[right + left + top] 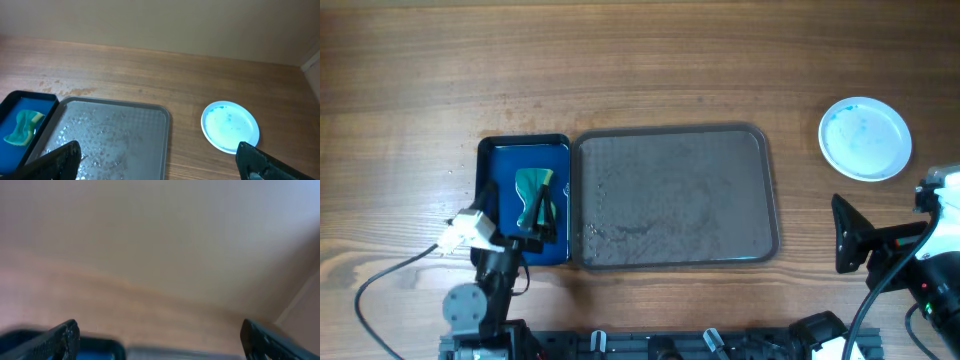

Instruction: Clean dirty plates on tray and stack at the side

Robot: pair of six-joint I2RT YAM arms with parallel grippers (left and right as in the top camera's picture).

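The large grey-brown tray [670, 195] lies mid-table with no plate on it, only water drops on its surface; it also shows in the right wrist view [110, 132]. A round white plate [865, 138] with faint blue smears sits on the table to the right of the tray, and shows in the right wrist view [230, 125]. I cannot tell whether more plates lie under it. My right gripper [840, 236] is open and empty, below the plate near the front edge [157, 162]. My left gripper [533, 232] is open and empty over the small blue tray [159, 342].
The glossy blue tray [525, 200] sits against the big tray's left side and holds a green and yellow sponge [535, 195]. Both show in the right wrist view, tray [15, 145] and sponge [22, 127]. The left wrist view is blurred, showing mostly wall.
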